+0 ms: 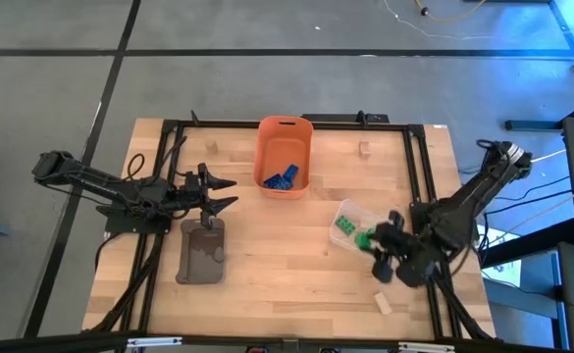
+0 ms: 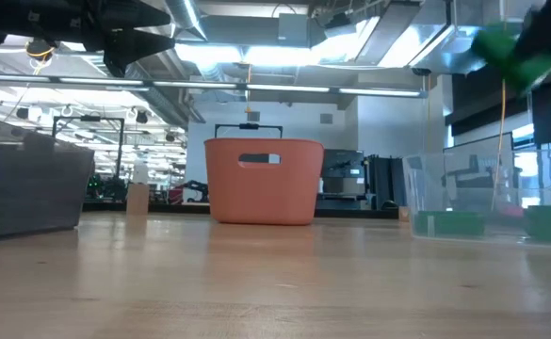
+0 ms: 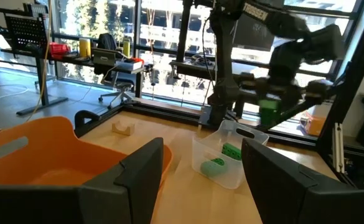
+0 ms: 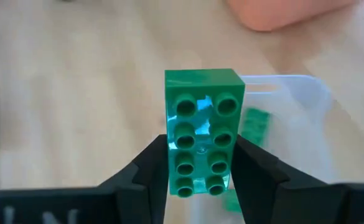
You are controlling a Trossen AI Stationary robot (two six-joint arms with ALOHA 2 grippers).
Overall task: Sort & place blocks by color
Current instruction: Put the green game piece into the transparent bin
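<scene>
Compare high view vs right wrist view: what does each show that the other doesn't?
High view only: left gripper open above the grey tray, blue blocks in the orange bin, tan blocks on the table. Right wrist only: the studs on the green block. Both: right gripper shut on that block, by the clear bin.

A light wooden counter (image 1: 267, 284) stands on a grey floor (image 1: 51, 88) crossed by dark lines, with black cables (image 1: 551, 201) trailing beside it on one side. Seen level across the counter, the room beyond is an open workspace with exposed ducts and long strip lights (image 2: 284, 56) on the ceiling. Large windows (image 3: 163, 37) run along one wall, showing daylight and trees outside. In front of them stand a desk (image 3: 101, 62) loaded with clutter, an office chair (image 3: 116, 93) and a black perforated panel (image 3: 26, 28) on a stand.
</scene>
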